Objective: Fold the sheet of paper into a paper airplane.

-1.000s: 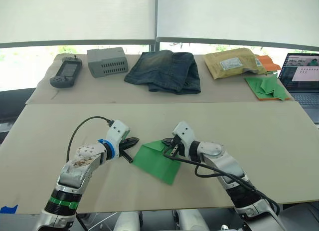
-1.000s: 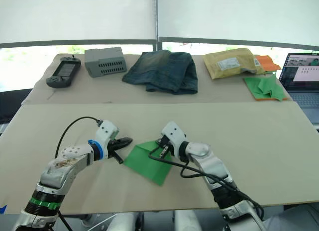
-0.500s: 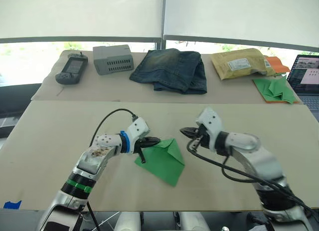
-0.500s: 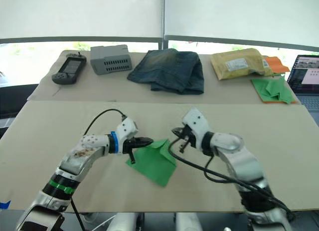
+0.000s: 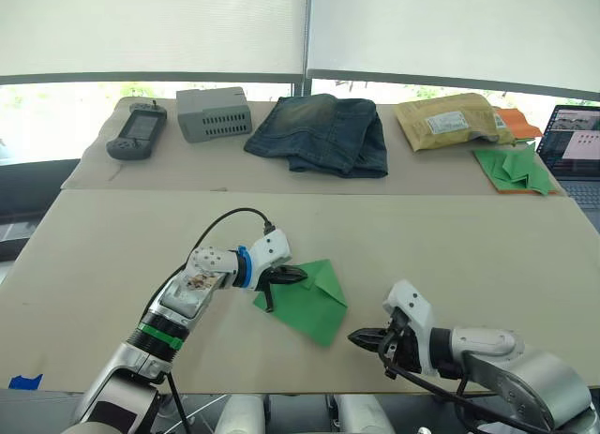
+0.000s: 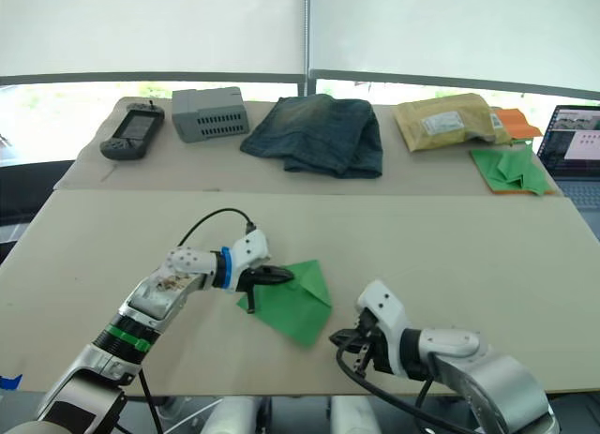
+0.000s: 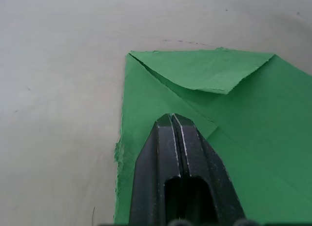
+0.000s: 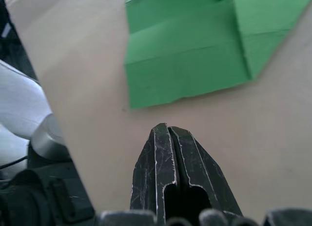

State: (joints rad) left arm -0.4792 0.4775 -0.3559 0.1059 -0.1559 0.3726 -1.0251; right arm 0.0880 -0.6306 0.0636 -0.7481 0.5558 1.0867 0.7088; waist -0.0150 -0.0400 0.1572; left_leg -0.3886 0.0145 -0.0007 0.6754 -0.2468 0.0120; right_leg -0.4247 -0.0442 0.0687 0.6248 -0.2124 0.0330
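Head views: sheet of paper (image 5: 305, 301) flat near front of counter (image 5: 487, 256), two corner flaps folded in; L hand (image 5: 289, 275) pressed shut atop its left edge; R hand (image 5: 367, 338) now pulled back from a flap to near counter's front edge, off the paper. L wrist: fingers closed, tips on sheet. R wrist: fingers pressed together, paper ahead. Thin, light, prob. slippery; best taken at a free edge.
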